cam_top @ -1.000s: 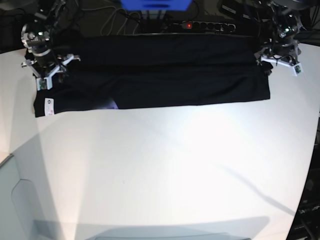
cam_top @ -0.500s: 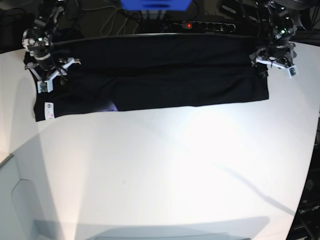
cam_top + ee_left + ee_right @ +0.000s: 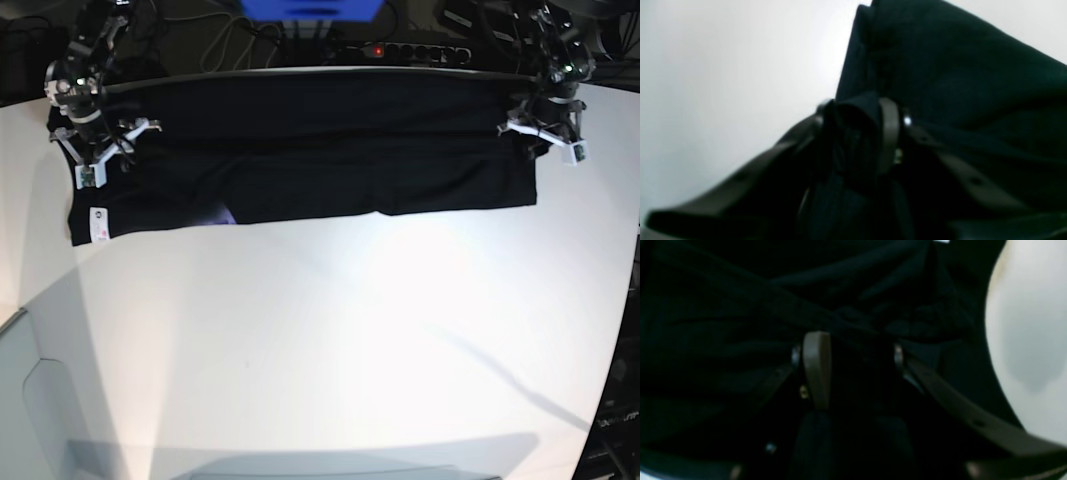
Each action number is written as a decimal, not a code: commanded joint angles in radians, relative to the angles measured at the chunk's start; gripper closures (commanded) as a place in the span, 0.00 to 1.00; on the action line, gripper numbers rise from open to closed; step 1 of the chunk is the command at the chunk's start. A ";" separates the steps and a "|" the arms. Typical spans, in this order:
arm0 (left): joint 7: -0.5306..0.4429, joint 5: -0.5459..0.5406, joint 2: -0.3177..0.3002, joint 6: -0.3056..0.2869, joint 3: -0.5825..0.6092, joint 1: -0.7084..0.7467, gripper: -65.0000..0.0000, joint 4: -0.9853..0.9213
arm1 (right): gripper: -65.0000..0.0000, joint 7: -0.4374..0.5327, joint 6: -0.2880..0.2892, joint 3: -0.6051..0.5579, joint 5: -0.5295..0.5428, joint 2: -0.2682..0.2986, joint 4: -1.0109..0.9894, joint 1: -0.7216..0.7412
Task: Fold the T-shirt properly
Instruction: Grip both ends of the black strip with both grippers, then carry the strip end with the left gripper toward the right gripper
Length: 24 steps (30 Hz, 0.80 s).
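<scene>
The black T-shirt [image 3: 300, 150] lies stretched in a wide band along the table's far edge, with a white tag [image 3: 97, 222] and a sliver of purple print [image 3: 222, 212] near its front left. My left gripper [image 3: 533, 132] sits at the shirt's right end. In the left wrist view it [image 3: 857, 133] is closing around a raised fold of the T-shirt [image 3: 957, 83]. At the shirt's left end is my right gripper [image 3: 88, 152]. In the right wrist view its fingers [image 3: 816, 366] stand apart, with bunched cloth of the T-shirt [image 3: 740, 313] filling the gap and creases running to the tips.
The white table [image 3: 330, 340] spreads wide in front of the shirt. Behind the far edge lie a black power strip [image 3: 400, 50] with a red light, cables and a blue object [image 3: 310, 8].
My left gripper has partly closed around the shirt's right end and drifted slightly left. The right gripper has stayed nearly in place. The shirt's right hem has shifted a little.
</scene>
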 commanded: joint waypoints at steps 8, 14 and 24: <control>0.052 0.014 -0.008 -0.003 -0.001 0.008 1.00 0.010 | 0.63 -0.011 0.023 0.001 -0.006 0.006 0.007 -0.001; 0.052 0.012 -0.003 -0.003 -0.048 -0.010 1.00 0.049 | 0.63 -0.011 0.023 0.001 -0.006 0.004 0.007 -0.001; 0.054 0.020 0.054 -0.003 -0.087 -0.001 1.00 0.336 | 0.63 -0.012 0.023 0.001 -0.006 0.000 0.007 -0.002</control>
